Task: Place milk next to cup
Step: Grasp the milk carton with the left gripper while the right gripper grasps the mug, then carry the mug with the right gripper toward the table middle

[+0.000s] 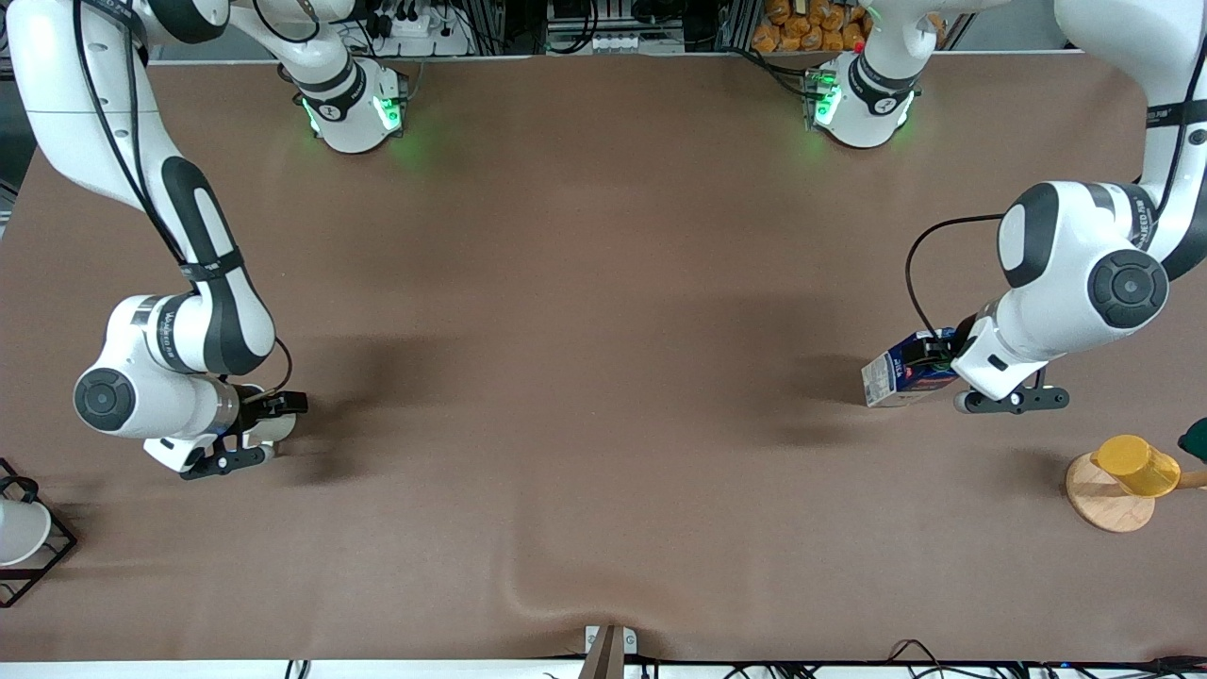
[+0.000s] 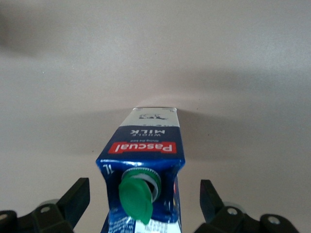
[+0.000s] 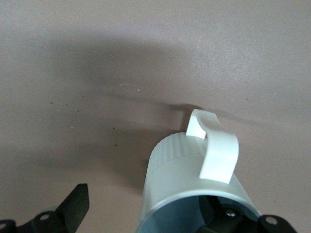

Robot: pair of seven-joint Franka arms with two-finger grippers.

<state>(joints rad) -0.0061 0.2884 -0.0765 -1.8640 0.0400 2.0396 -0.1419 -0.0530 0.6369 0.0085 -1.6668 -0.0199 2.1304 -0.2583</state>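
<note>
The milk (image 1: 907, 372) is a dark blue carton near the left arm's end of the table, and it shows slanted in the front view. In the left wrist view its green cap (image 2: 138, 196) hangs flipped open below the red label. My left gripper (image 1: 948, 370) (image 2: 144, 199) is open, with a finger on each side of the carton's top and a gap at both. The cup (image 1: 275, 429) (image 3: 180, 165), a pale mug with a loop handle (image 3: 218, 150), is at the right arm's end. My right gripper (image 1: 267, 432) (image 3: 148, 211) is open, with one finger inside the mug and the other outside, clear of its wall.
A yellow cup (image 1: 1136, 464) sits on a wooden disc (image 1: 1099, 505) at the left arm's end, nearer the front camera than the milk. A white cup (image 1: 17, 533) in a black wire rack (image 1: 57, 547) stands at the right arm's end. The brown cloth has a wrinkle (image 1: 528, 594) near the front edge.
</note>
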